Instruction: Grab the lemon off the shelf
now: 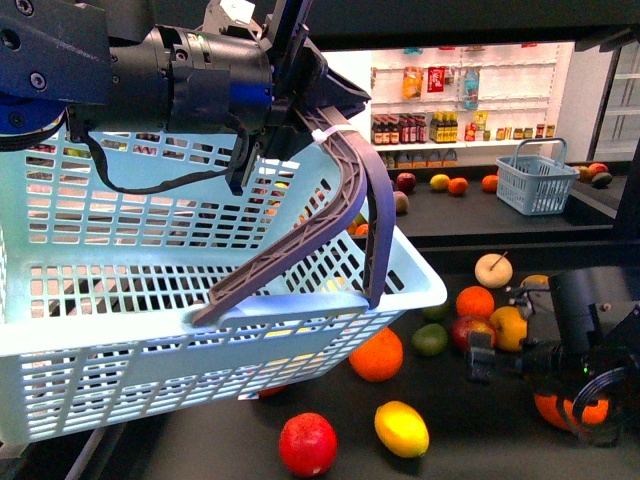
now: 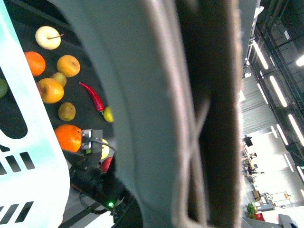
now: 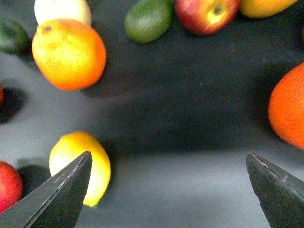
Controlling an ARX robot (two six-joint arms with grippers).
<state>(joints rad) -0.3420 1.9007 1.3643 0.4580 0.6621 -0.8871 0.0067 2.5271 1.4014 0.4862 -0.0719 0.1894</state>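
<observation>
Lemon [image 1: 401,428] lies on the shelf [image 1: 470,445] tray's dark front area, btwn a red apple [image 1: 308,443] and an orange [image 1: 377,354], apart from both. R gripper [image 3: 168,164] hangs over the tray w/ fingers [image 3: 66,190] spread wide, nothing btwn them; lemon sits just beside one fingertip. L gripper [image 1: 300,100] is clamped on the handle [image 1: 350,190] of a light-blue basket [image 1: 120,300], held above the tray.

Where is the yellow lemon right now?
In the front view the lemon lies low on the dark shelf tray, right of the red fruit and in front of the big orange. The right end effector hovers open beside it.
</observation>
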